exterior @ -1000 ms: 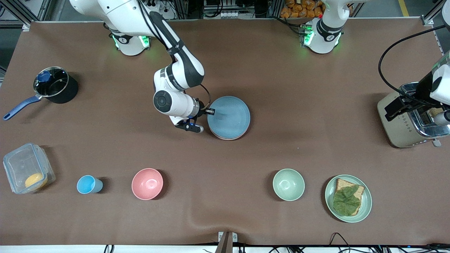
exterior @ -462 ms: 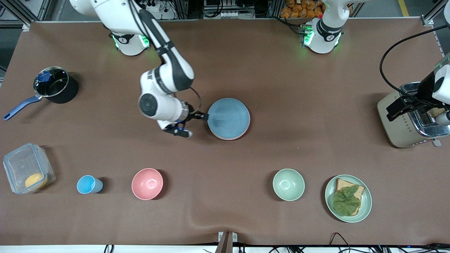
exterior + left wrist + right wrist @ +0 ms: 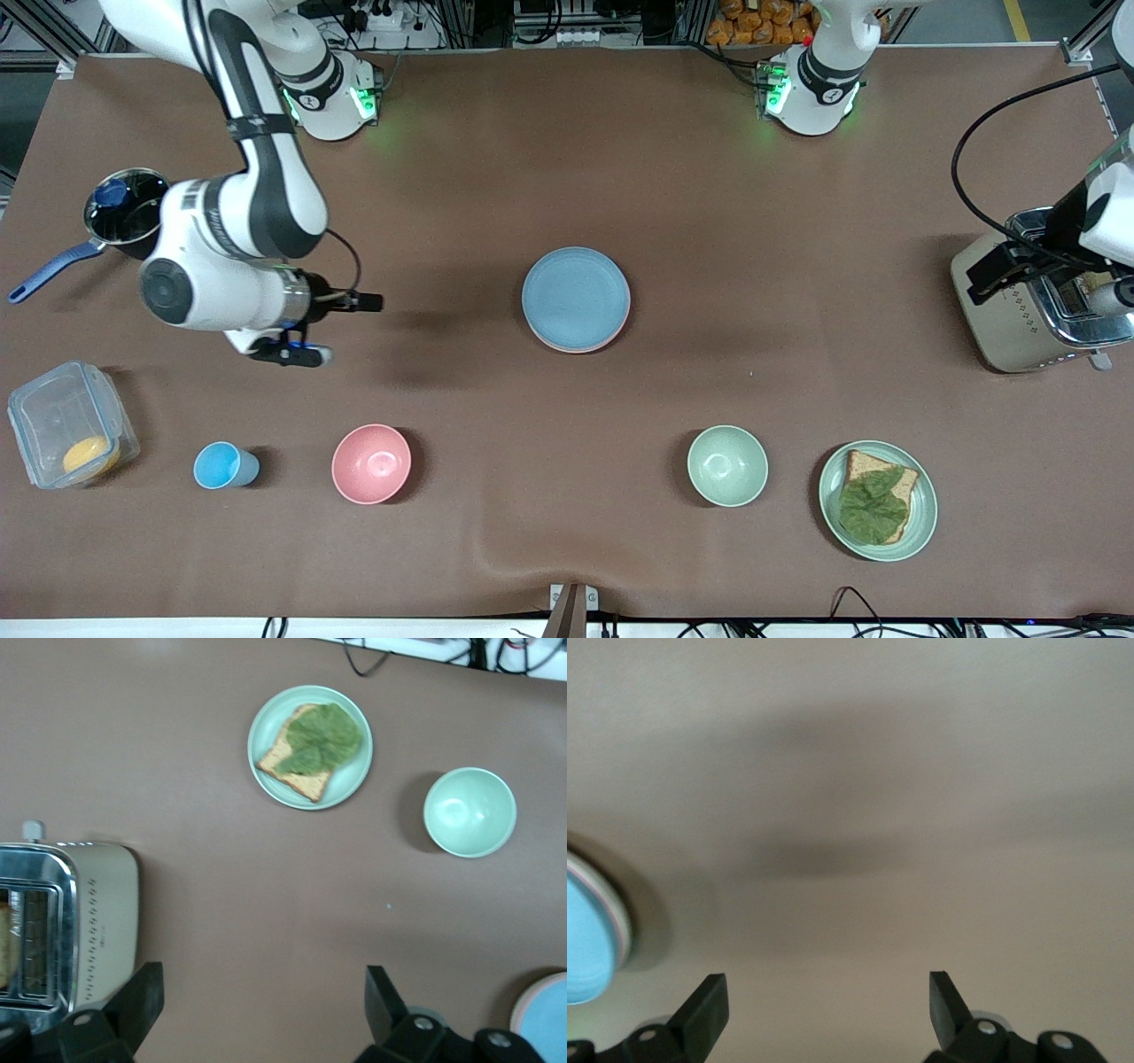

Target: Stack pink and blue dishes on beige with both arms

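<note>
The light blue plate [image 3: 576, 297] lies flat at the table's middle, on top of the pink plate, whose rim [image 3: 586, 348] peeks out at the edge nearer the front camera. The beige plate is hidden. My right gripper [image 3: 359, 304] hangs open and empty over bare table between the pot and the stack, well apart from the plates. Its wrist view shows the stack's edge [image 3: 586, 939] off to one side of the open right gripper [image 3: 828, 988]. Above the toaster, my left gripper [image 3: 997, 275] waits open and empty [image 3: 263, 983].
A toaster [image 3: 1019, 319] stands at the left arm's end. Nearer the front camera sit a green bowl [image 3: 727, 465], a green plate with bread and a leaf [image 3: 877, 501], a pink bowl [image 3: 371, 463], a blue cup [image 3: 221, 465] and a clear box [image 3: 66, 434]. A pot [image 3: 137, 217] stands at the right arm's end.
My right gripper has let go of the blue plate and drawn back toward the pot's end of the table. The blue plate stays on the stack. The left arm has barely moved.
</note>
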### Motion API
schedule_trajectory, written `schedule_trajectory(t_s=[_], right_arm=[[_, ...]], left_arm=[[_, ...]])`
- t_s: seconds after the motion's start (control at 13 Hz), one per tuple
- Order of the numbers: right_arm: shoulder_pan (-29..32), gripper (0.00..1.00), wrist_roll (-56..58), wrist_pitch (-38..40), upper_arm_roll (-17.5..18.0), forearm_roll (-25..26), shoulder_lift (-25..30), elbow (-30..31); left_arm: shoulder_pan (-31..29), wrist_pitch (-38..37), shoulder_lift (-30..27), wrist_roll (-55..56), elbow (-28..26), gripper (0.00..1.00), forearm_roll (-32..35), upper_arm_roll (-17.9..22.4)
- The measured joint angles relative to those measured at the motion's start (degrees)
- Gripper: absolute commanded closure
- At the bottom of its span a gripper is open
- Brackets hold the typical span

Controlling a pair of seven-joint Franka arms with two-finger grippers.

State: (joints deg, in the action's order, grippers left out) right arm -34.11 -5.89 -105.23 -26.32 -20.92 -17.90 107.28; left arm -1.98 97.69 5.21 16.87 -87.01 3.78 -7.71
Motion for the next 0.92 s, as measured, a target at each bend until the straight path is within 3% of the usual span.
schedule_trajectory(t_s=[0.31, 0.46, 0.92], right_arm=[[-0.23, 0.00, 9.48, 0.64, -7.65, 2.01, 2.34, -0.69], [-0.17, 0.00, 12.10, 3.81, -11.34, 2.01, 2.71, -4.23], [-3.97, 0.00, 13.87, 10.49, -17.32, 5.20, 3.36, -13.58]], left_arm=[[0.34, -5.04, -0.04, 0.00, 0.02, 0.00, -2.47, -0.15], [0.37, -7.04, -0.15, -0.25, 0.05, 0.00, -2.47, -0.28], [0.38, -11.55, -4.70, -1.74, -1.47, 0.00, -2.42, -1.45]])
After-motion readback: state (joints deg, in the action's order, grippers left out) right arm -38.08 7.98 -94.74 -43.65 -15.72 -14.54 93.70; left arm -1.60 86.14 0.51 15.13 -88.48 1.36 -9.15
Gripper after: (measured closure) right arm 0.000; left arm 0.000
